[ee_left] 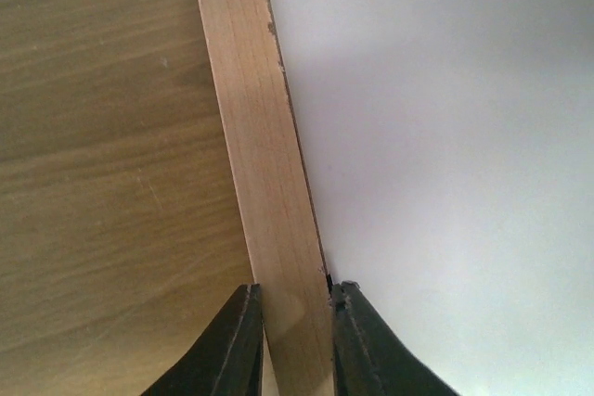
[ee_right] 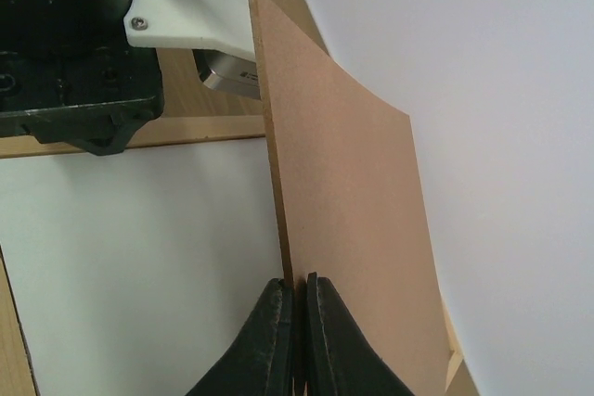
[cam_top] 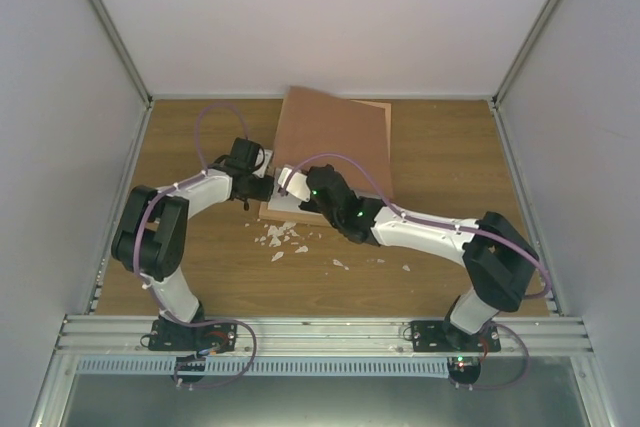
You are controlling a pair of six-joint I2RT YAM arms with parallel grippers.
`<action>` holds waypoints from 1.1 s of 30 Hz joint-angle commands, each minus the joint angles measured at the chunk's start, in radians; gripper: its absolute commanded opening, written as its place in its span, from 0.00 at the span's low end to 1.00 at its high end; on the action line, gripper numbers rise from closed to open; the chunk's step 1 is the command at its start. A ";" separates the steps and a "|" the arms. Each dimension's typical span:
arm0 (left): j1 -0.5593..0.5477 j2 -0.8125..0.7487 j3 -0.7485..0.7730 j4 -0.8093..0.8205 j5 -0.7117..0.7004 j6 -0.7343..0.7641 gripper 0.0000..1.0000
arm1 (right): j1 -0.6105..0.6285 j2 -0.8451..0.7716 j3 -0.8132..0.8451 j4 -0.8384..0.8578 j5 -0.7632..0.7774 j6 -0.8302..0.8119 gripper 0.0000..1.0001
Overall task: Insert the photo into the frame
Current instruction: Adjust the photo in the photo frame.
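Note:
The frame (cam_top: 272, 211) lies flat mid-table, mostly covered. Its light wood rail (ee_left: 264, 164) runs between my left gripper's (ee_left: 295, 289) fingers, which press on both its sides. A plain white sheet (ee_left: 445, 155) fills the inside of the frame; no image shows on it, so I cannot tell whether it is the photo. My right gripper (ee_right: 299, 280) is shut on the edge of the brown backing board (ee_right: 353, 210). It holds that board (cam_top: 335, 142) tilted up above the frame. The same white sheet (ee_right: 139, 266) lies below the board. In the top view the two grippers (cam_top: 262, 187) (cam_top: 293, 185) sit close together.
Small white scraps (cam_top: 280, 237) lie scattered on the wooden table (cam_top: 440, 157) just in front of the frame. White enclosure walls (cam_top: 330, 17) with metal posts close in the back and sides. The left arm's wrist (ee_right: 65, 44) hangs close to the board's near left corner.

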 commanded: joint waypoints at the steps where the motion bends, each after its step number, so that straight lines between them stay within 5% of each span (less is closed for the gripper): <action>1: 0.011 -0.063 0.006 -0.158 0.058 0.032 0.28 | -0.019 -0.030 -0.023 -0.038 0.045 0.031 0.01; 5: 0.068 -0.061 0.071 -0.118 0.080 0.016 0.58 | -0.018 -0.045 0.009 -0.070 0.050 0.042 0.01; 13: 0.092 0.071 0.209 0.123 0.129 0.066 0.83 | -0.022 -0.040 0.059 -0.072 0.079 0.024 0.01; 23: 0.091 0.349 0.424 0.286 0.176 -0.022 0.80 | -0.042 -0.016 0.128 -0.107 0.074 0.047 0.01; 33: 0.083 0.517 0.638 0.296 0.000 -0.016 0.76 | -0.052 0.003 0.157 -0.112 0.064 0.060 0.01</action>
